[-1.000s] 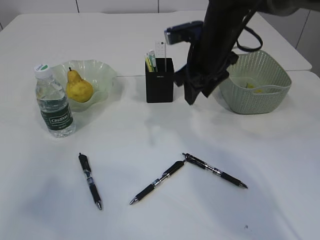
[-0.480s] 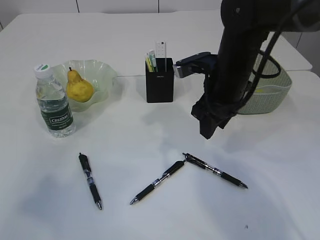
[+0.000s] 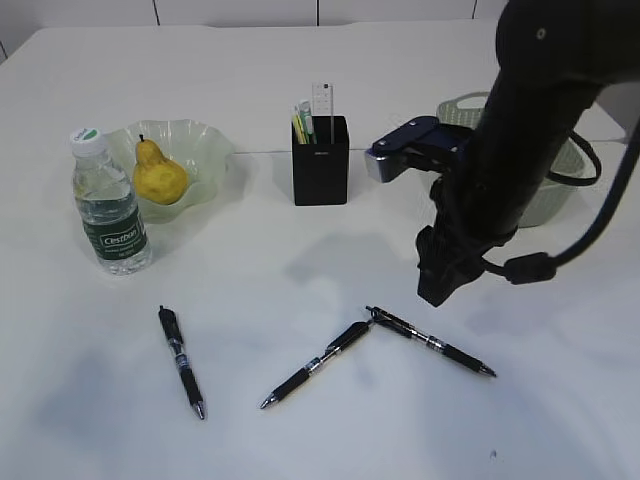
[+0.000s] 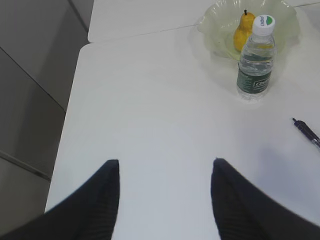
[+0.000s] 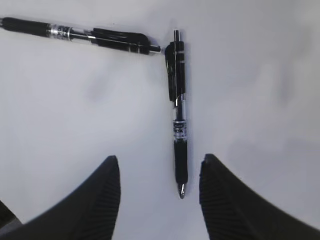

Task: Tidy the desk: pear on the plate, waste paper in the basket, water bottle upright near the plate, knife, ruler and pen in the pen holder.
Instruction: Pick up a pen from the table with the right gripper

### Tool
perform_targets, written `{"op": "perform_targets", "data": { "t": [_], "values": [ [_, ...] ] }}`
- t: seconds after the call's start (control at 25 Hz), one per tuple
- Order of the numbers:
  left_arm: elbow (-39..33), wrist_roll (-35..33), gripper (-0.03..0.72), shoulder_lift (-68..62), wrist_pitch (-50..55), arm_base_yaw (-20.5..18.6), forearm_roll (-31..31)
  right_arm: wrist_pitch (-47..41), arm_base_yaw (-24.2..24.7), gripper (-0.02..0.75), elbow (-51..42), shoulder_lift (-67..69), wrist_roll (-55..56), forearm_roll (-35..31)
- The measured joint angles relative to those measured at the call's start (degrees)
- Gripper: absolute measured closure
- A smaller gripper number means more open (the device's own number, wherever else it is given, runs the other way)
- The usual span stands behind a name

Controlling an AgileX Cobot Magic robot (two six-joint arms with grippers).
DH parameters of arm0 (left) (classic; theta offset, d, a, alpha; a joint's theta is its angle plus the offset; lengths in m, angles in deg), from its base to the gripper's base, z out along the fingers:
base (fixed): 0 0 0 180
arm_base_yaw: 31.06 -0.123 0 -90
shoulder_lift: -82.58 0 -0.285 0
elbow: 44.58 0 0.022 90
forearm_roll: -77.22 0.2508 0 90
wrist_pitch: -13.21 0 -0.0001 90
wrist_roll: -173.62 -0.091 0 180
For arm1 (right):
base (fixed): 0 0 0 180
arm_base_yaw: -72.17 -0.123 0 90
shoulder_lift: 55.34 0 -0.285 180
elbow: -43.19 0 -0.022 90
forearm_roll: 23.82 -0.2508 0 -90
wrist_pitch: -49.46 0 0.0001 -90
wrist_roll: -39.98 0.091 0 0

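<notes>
Pens as the remaining job, judging by the layout. Pear [image 3: 158, 172] already sitting on the green glass plate [image 3: 207, 141] toward the far left of the surface [image 3: 300, 270]; water bottle [image 3: 108, 205] upright just beside that plate, white cap with a green patch, dark label. Black pen holder [image 3: 319, 165] near the far middle, with a ruler [image 3: 321, 100] and a few yellow-green items poking out of the top. Pale woven basket [image 3: 560, 195] near the far right edge, mostly hidden behind the right arm [image 3: 520, 130].

Right jaws spread apart, gripping nothing, hanging low over two black pens that touch at their clip ends toward the front middle. Seen from the right wrist: one pen [image 5: 178, 120] lined up lengthwise in the gap between the jaws, tip pointing back at the camera, its neighbour [image 5: 85, 35] running off sideways from the meeting point. Probably positioned like this to drop straight down and pinch the lined-up barrel across its width without nudging the other. Worth noting the contact between the two: could drag the neighbour along on the lift.

Third pen [image 3: 181, 361] lying alone toward the front left, well apart from the pair.

Left jaws likewise released and empty, parked over bare surface near the left edge, likely just keeping clear.
</notes>
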Motion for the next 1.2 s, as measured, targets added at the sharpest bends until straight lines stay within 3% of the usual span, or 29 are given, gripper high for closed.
{"op": "perform_targets", "data": {
  "t": [0.48,1.2],
  "values": [
    [0.0,0.32,0.277,0.0,0.0,0.0,0.03,7.93,0.0,0.331,-4.17,0.08,-4.72,0.0],
    [0.0,0.32,0.277,0.0,0.1,0.0,-0.08,10.05,0.0,0.331,-4.17,7.53,-4.86,1.4]
  ]
}}
